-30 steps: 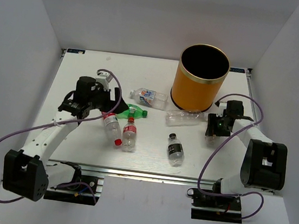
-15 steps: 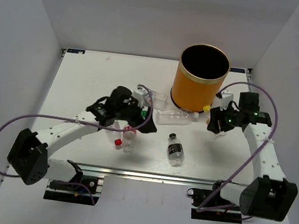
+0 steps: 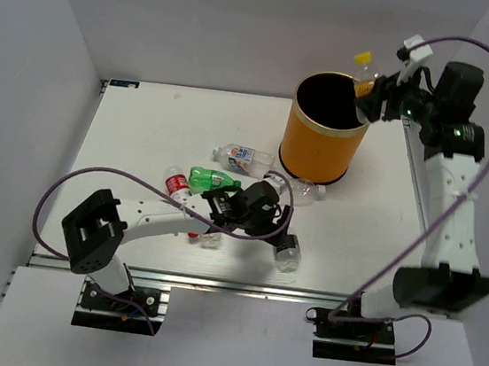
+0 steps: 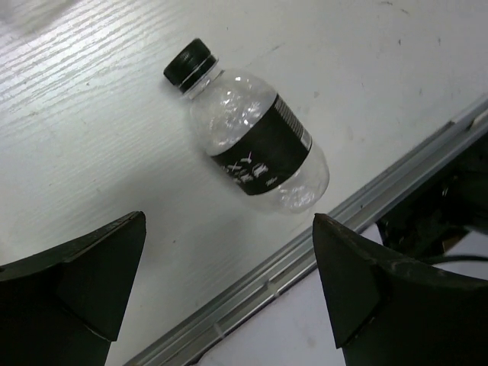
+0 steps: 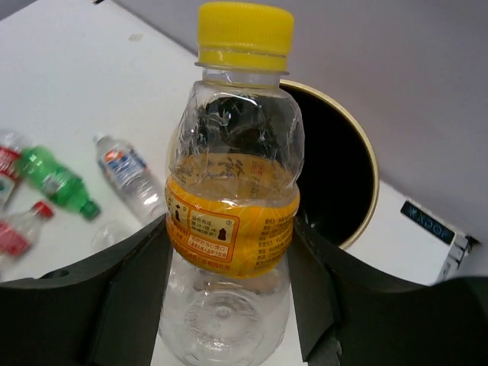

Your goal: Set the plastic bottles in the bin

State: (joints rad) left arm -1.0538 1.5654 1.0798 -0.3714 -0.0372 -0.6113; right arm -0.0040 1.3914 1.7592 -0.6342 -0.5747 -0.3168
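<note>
My right gripper (image 3: 374,94) is shut on a clear bottle with a yellow cap and orange label (image 3: 363,76), held high over the right rim of the orange bin (image 3: 321,143). In the right wrist view the bottle (image 5: 232,206) stands cap-up between the fingers, with the bin's black inside (image 5: 335,171) behind it. My left gripper (image 3: 276,230) is open and empty, just above a black-capped bottle (image 3: 288,254) lying near the front edge. In the left wrist view that bottle (image 4: 255,141) lies ahead of the spread jaws.
Other bottles lie on the table: a white-labelled one (image 3: 240,157), a green one (image 3: 214,179), a red-capped one (image 3: 175,183), and a clear one (image 3: 295,189) by the bin's foot. Another (image 3: 208,237) is partly under my left arm. The table's metal front rail (image 4: 320,244) is close.
My right arm rose from the table with the yellow-capped bottle up to the bin's rim. My left arm swung right, from the middle bottles to over the black-capped bottle.
</note>
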